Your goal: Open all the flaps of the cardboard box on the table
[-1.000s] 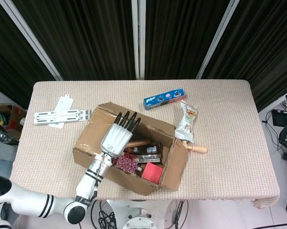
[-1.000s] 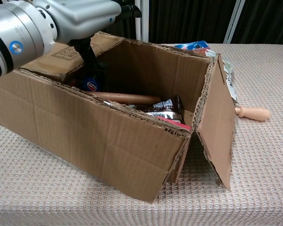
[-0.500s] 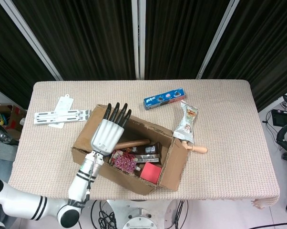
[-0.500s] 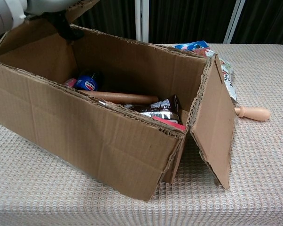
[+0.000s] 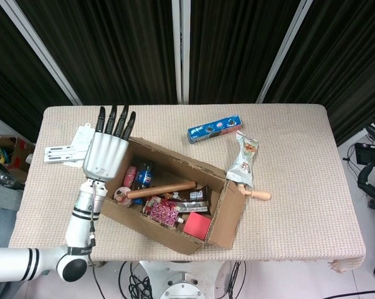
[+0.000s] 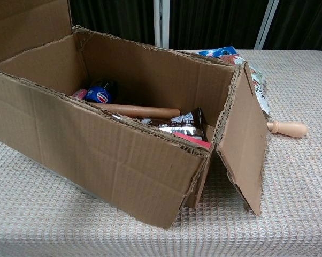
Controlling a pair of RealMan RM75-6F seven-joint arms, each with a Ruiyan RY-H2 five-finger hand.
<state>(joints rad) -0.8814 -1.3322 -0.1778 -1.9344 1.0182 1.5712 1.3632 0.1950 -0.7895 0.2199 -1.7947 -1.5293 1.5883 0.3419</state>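
Note:
The cardboard box (image 5: 181, 163) sits mid-table with its top open, showing a cola bottle (image 5: 144, 175), a wooden rolling pin (image 5: 161, 188) and snack packs. My left hand (image 5: 106, 154) lies flat with straight fingers over the box's left end, its palm against the left flap. In the chest view that left flap (image 6: 27, 24) stands upright above the box (image 6: 107, 155), and the hand is hidden. The right flap (image 6: 246, 142) is swung outward and hangs down to the table. My right hand is in neither view.
A blue biscuit box (image 5: 214, 128) and a snack bag (image 5: 244, 159) lie behind and right of the box. A wooden handle (image 5: 257, 194) pokes out by the right flap. White flat packs (image 5: 72, 150) lie at the far left, near my hand.
My left hand has swept left from over the box, pushing the left flap up and outward. The bottle and other contents at the left end are now uncovered.

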